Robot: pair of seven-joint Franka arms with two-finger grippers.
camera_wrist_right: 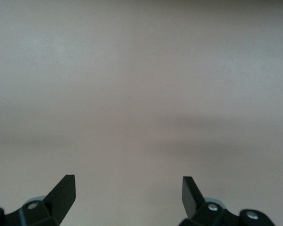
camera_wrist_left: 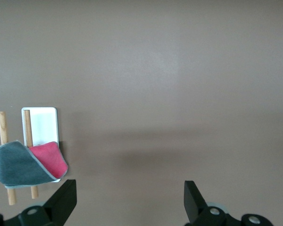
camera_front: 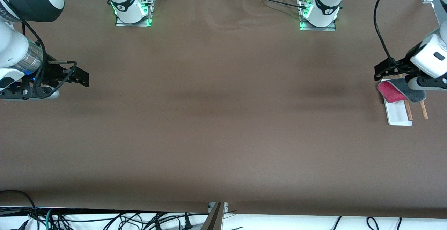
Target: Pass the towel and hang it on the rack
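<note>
You see the rack point(camera_front: 398, 113) at the left arm's end of the surface, the towel point(camera_front: 401, 91) draped over its rods so it hangs; left gripper point(camera_front: 381, 72) above it and right gripper point(camera_front: 81, 78) at its own end keep fingers released, empty.

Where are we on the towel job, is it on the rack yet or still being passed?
Looks done: the towel is draped over the rack rods at the left arm's end of the table, pink side folded out. Nothing is in hand: the left gripper is open over the table beside the rack, and the right gripper waits open at its own end. Nothing visible remains.
</note>
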